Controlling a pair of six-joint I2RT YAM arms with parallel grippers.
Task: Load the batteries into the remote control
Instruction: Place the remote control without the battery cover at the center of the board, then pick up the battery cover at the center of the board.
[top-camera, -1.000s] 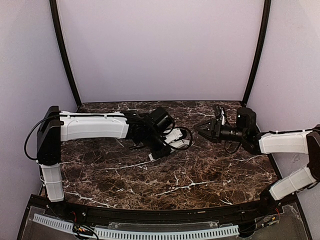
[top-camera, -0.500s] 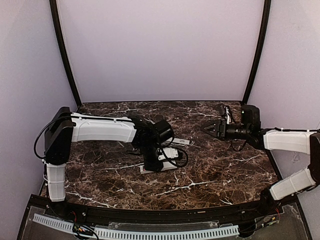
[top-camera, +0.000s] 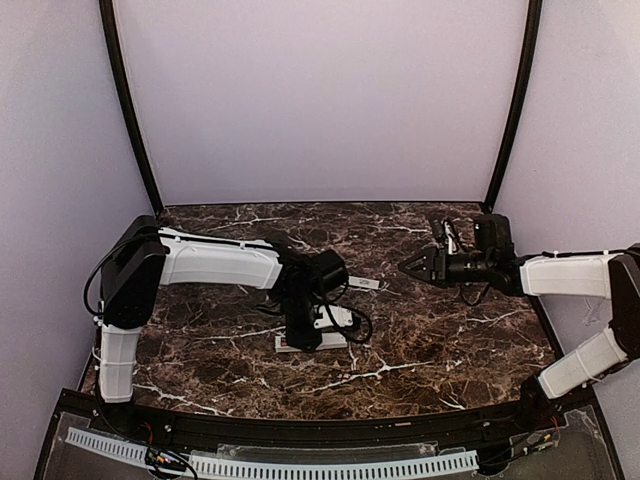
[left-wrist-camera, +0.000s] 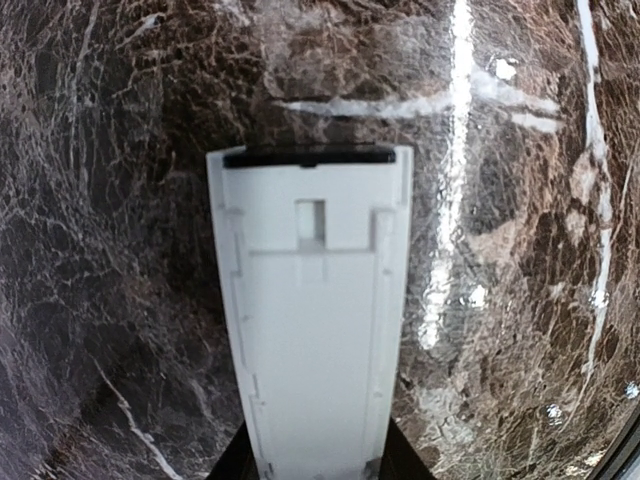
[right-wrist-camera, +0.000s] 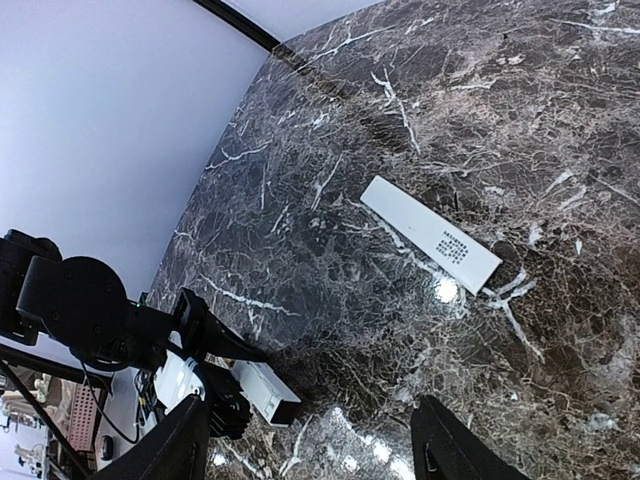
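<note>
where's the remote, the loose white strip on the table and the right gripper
remote control (left-wrist-camera: 310, 330), left wrist view, middle of its white back
loose white strip (right-wrist-camera: 430, 232), right wrist view, its middle
right gripper (right-wrist-camera: 315, 450), right wrist view, midway between fingertips

- A robotics lab test cell: plain lilac walls (top-camera: 320, 100) close in a dark marble bench (top-camera: 430, 350) on three sides.
- The left arm (top-camera: 215, 262) and right arm (top-camera: 565, 275), both white and black, stand at its near edge.
- Black poles (top-camera: 125, 100) and a slotted cable duct (top-camera: 300, 467) frame it.
</note>
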